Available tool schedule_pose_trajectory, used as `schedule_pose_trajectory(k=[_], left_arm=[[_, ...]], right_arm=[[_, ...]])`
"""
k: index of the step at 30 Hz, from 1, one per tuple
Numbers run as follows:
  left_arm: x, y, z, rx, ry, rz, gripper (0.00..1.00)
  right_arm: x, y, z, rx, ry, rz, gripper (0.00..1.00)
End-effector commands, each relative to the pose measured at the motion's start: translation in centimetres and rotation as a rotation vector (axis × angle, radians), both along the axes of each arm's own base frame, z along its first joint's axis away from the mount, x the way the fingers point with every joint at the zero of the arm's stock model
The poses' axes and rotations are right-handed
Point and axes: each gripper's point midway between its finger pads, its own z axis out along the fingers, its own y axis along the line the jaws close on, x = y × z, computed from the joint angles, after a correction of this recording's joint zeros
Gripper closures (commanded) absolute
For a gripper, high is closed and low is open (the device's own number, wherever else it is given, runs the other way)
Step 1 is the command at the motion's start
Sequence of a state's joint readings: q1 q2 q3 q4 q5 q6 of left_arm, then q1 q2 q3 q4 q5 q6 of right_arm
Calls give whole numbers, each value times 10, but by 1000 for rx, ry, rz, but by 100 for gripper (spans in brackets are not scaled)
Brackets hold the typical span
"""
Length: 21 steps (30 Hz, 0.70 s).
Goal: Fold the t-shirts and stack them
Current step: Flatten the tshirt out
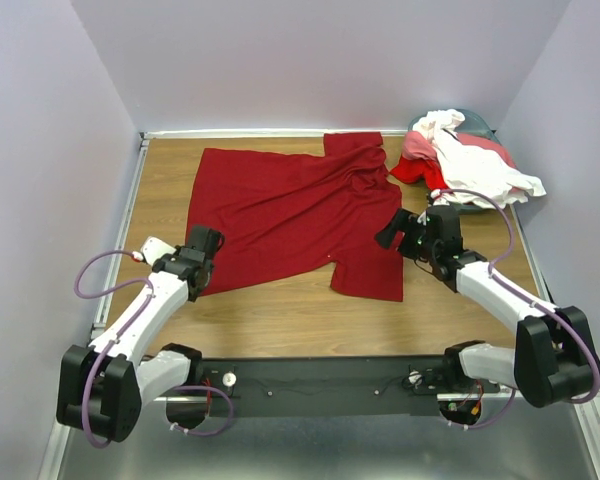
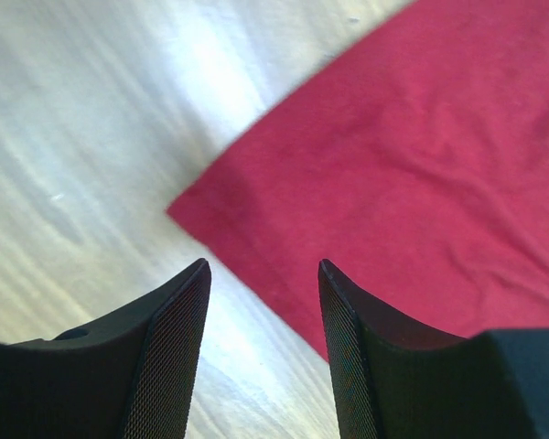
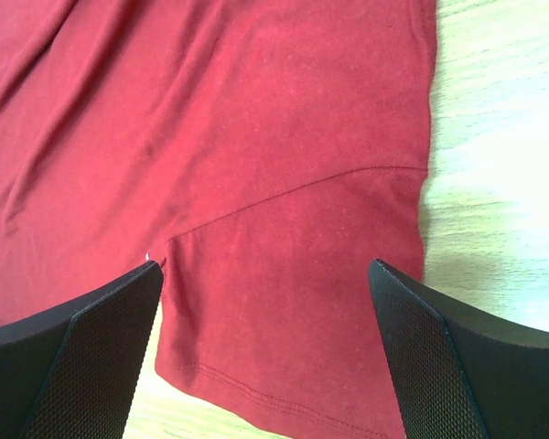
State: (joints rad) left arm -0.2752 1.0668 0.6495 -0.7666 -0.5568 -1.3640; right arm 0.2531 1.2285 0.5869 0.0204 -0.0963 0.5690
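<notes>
Wooden table, seemingly lilac walls

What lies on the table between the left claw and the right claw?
The red shirt lies spread out across that stretch, as the top view shows. The left claw is at one of its corners and the right claw is over a sleeve.

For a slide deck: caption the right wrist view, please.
Open right gripper above a sleeve of the red shirt, table alongside.

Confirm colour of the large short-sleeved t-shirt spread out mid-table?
The dark crimson red cloth t-shirt is plain, no print; clearest in the top external view.
</notes>
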Motion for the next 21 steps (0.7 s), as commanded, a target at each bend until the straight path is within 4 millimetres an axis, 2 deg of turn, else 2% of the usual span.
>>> schedule_pose_trajectory(k=[1, 8, 11, 16, 19, 20, 21], left_arm=[[-10, 11, 7, 21, -7, 90, 41], [-12, 34, 0, 167, 40, 151, 41], [-6, 42, 7, 223, 17, 149, 41], [20, 37, 31, 214, -193, 55, 37], [28, 37, 55, 199, -330, 48, 38], [32, 37, 72, 195, -411, 51, 38], [33, 40, 79, 215, -436, 53, 38]], right_arm=[[-5, 0, 1, 24, -1, 3, 0], [1, -6, -8, -2, 16, -11, 0], [2, -12, -18, -26, 43, -34, 0], [-11, -21, -37, -52, 87, -66, 0], [-24, -37, -38, -100, 105, -128, 0], [-33, -46, -37, -122, 107, -158, 0], [-37, -49, -37, -132, 110, -172, 0]])
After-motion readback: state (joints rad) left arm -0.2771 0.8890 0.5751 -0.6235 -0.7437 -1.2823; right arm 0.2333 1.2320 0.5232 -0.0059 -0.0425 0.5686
